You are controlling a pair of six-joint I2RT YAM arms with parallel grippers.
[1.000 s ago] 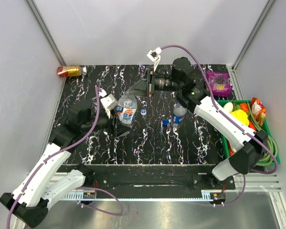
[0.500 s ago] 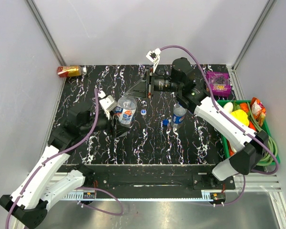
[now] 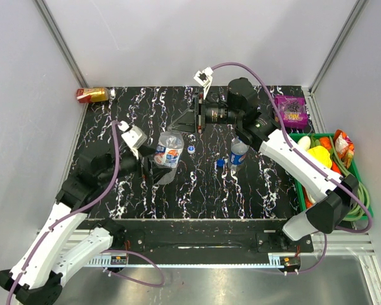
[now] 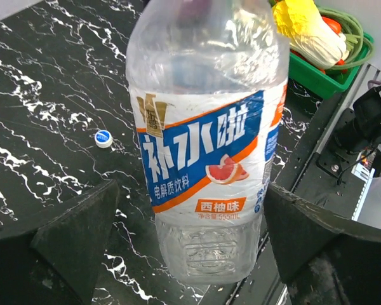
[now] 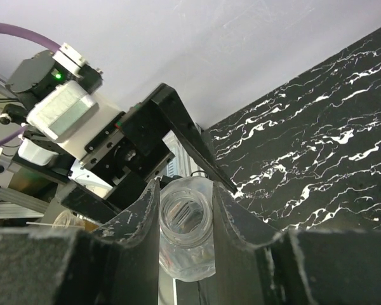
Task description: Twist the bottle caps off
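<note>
Clear bottle [image 4: 206, 146] between spread left pincer [image 4: 190, 197], white cap [image 4: 103, 137] lying nearby.

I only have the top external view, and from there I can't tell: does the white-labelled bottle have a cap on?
Observer: No. The right wrist view looks straight into the open, capless mouth of the bottle.
Operator: Where are the right jaws?
Observer: The right gripper has one on each side of the neck, close against it.
Operator: And the left grip?
Observer: The left wrist view shows a gap between the bottle and one of the fingers of the left gripper.
</note>
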